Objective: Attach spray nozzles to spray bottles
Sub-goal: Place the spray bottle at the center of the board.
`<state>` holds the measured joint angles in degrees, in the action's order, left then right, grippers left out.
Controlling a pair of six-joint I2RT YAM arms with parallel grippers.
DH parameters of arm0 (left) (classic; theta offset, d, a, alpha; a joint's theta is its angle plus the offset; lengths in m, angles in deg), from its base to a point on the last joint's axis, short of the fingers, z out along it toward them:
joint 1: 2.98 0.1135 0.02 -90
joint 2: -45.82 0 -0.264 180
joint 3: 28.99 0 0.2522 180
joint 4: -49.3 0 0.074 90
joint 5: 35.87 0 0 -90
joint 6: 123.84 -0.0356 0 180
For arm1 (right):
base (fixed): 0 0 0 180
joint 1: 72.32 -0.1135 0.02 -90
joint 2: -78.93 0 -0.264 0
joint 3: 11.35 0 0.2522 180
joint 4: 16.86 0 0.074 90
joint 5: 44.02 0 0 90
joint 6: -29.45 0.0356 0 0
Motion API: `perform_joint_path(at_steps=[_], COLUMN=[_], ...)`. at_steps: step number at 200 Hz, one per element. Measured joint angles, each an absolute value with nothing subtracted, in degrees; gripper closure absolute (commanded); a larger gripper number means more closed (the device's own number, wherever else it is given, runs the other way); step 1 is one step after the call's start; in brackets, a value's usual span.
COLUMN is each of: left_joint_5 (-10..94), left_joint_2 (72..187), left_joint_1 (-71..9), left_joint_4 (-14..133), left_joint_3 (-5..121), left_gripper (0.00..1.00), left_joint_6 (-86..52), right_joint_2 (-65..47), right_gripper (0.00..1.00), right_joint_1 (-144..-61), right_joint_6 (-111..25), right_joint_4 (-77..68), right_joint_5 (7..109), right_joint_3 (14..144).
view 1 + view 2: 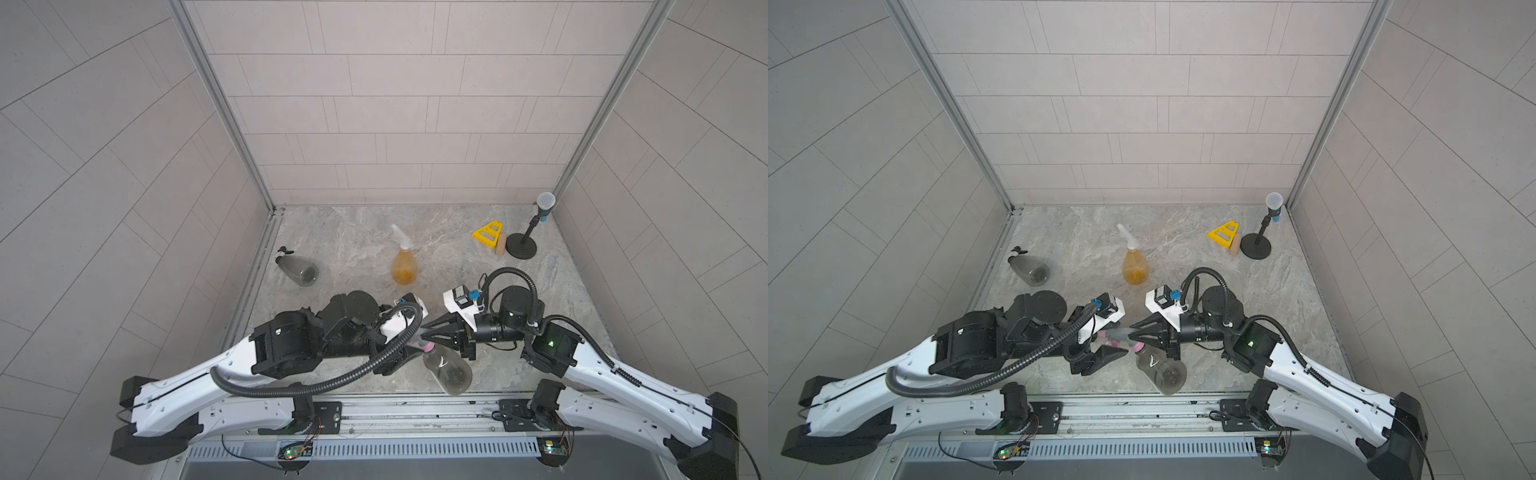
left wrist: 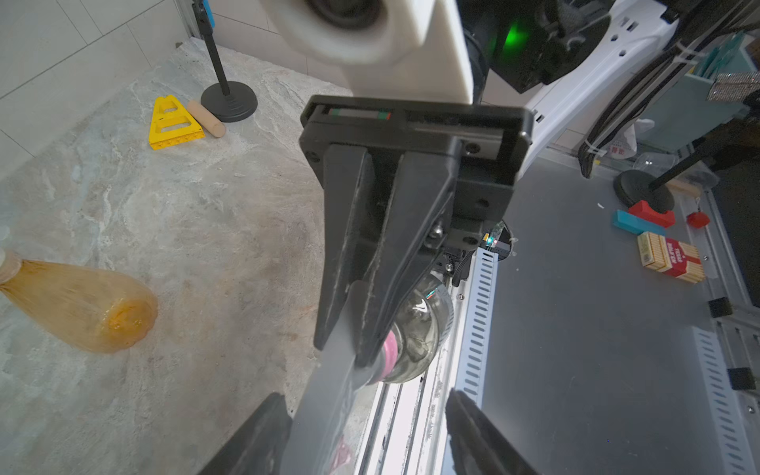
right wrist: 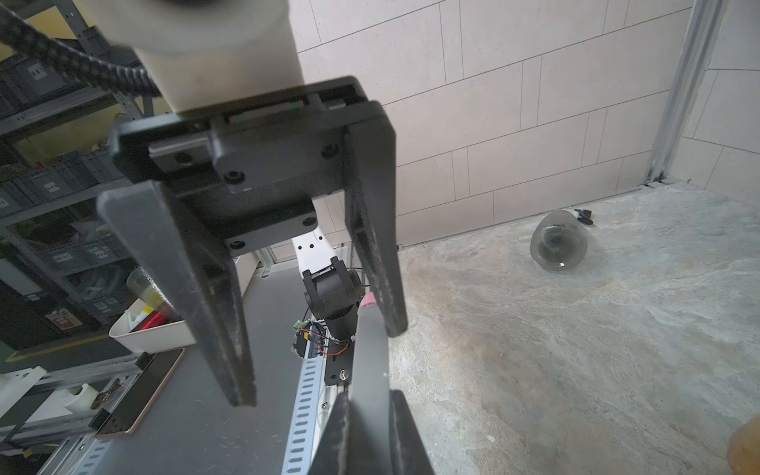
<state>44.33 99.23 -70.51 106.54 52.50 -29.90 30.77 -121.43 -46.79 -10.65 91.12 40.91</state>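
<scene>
My right pincer clamps the grey-and-pink nozzle; left pincer gapes around it; the smoky bottle looks light and slick; I'd hold its neck.

light: even, soft, diffuse | shadows: faint | top views: edges bowed | wrist views: spray nozzle blurred

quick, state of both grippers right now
left gripper: open, standing wide around the grey-and-pink nozzle
right gripper: shut on the grey-and-pink nozzle
</scene>
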Motion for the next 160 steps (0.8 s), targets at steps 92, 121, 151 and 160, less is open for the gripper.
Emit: perform_joint_path(at_steps=[92,121,151,160], left_joint_5=[37.8,34.5,33.6,33.7], left_joint_2=[98.9,98.9,99.0,99.0], left_joint_1=[-67.0,-67.0,-67.0,-67.0], left_joint_4=[107.5,107.7,107.6,107.6], left_joint_3=[52.6,52.6,52.6,52.6], left_gripper=[0.73,0.86,1.0,1.0], left_joint_6=[-31.0,-32.1,-32.3,-32.3], right_joint_2=[32.0,32.0,31.9,31.8], right_gripper=[1.0,1.0,1.0,0.85], right_joint_1=[-121.7,-121.8,-121.8,-121.8], right_joint_6=[-46.4,-46.4,-46.3,-46.3], right_joint_4=[-13.3,-14.7,-15.4,-15.5], right_joint_5=[92.6,94.3,94.8,94.8], right_joint_3=[40.8,40.8,40.8,40.8])
